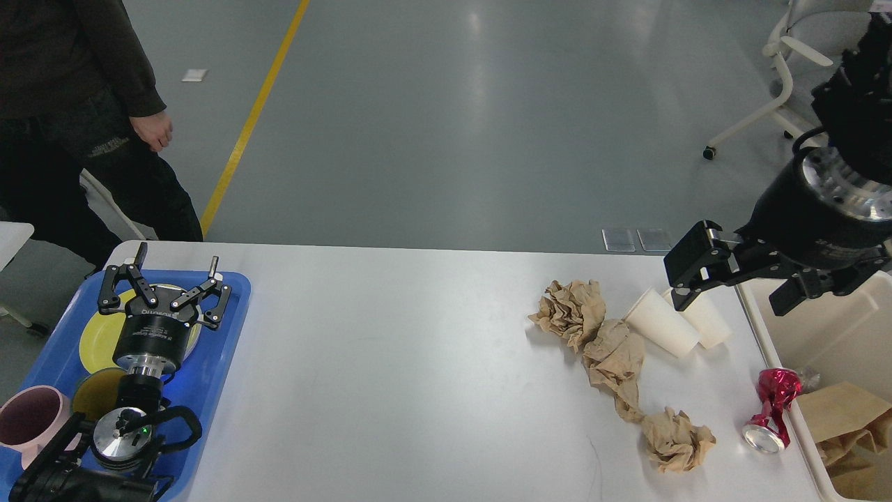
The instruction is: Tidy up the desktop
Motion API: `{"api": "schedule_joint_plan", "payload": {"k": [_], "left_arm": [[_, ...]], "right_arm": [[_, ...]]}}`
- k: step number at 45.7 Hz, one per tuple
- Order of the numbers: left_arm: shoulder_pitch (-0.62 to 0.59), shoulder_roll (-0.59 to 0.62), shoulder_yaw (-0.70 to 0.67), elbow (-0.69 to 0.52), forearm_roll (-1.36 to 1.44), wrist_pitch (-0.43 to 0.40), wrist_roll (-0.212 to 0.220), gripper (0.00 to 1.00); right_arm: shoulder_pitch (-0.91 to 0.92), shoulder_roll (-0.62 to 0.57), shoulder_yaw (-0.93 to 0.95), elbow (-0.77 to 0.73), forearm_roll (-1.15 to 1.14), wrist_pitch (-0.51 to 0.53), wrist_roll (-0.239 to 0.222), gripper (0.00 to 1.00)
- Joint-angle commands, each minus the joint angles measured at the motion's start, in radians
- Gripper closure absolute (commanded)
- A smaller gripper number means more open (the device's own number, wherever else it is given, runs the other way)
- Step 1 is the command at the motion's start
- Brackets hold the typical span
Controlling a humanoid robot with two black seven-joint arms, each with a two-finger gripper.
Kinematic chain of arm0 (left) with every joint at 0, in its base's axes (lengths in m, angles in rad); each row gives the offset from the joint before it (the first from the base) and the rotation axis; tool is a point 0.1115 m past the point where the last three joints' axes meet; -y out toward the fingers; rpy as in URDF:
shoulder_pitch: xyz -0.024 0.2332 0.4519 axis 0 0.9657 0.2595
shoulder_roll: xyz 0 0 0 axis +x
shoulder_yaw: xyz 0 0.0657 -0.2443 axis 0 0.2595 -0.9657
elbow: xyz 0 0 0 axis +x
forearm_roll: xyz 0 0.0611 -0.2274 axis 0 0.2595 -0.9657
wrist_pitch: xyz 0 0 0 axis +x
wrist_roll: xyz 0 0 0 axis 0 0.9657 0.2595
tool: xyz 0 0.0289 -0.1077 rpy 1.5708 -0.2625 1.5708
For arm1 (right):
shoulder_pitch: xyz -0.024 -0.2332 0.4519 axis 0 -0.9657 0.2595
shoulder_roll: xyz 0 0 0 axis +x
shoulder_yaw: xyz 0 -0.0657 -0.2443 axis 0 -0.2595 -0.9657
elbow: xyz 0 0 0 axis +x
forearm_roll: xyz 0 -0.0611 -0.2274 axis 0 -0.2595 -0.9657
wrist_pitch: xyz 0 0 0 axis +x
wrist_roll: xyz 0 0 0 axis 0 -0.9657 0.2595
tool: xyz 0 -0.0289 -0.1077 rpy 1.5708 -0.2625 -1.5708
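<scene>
It looked like a lab or workshop: grey polished floor (453, 139) with a yellow line (251, 118), a wheeled office chair (787, 77).

Left pincer (171, 275) and right pincer (732, 301) both spread wide, empty.

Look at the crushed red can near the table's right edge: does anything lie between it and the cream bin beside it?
Nothing visible does. The crushed red can lies on the desktop right against the rim of the cream bin. The two white paper cups and the brown paper wads lie to its left, away from the bin.
</scene>
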Motion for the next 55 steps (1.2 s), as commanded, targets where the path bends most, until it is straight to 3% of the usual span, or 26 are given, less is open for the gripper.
{"api": "schedule_joint_plan", "payload": {"k": [1, 9, 16, 28, 43, 55], "left_arm": [[0.000, 0.000, 0.000, 0.000, 0.000, 0.000, 0.000, 0.04], [0.000, 0.000, 0.000, 0.000, 0.000, 0.000, 0.000, 0.04], [0.000, 0.000, 0.000, 0.000, 0.000, -0.002, 0.000, 0.04], [0.000, 0.000, 0.000, 0.000, 0.000, -0.002, 0.000, 0.04], [0.000, 0.000, 0.000, 0.000, 0.000, 0.000, 0.000, 0.04], [0.000, 0.000, 0.000, 0.000, 0.000, -0.002, 0.000, 0.04]], "right_arm": [[0.000, -0.002, -0.002, 0.003, 0.002, -0.010, 0.000, 0.00], [-0.068, -0.008, -0.035, -0.023, -0.003, -0.047, 0.000, 0.00], [-0.212, -0.020, -0.108, -0.060, -0.012, -0.164, 0.000, 0.00], [-0.566, -0.236, -0.106, -0.296, -0.018, -0.292, 0.002, 0.00], [-1.058, -0.223, 0.038, -0.628, -0.041, -0.453, 0.013, 0.04], [-1.330, -0.094, 0.124, -0.864, -0.057, -0.515, 0.020, 0.04]]}}
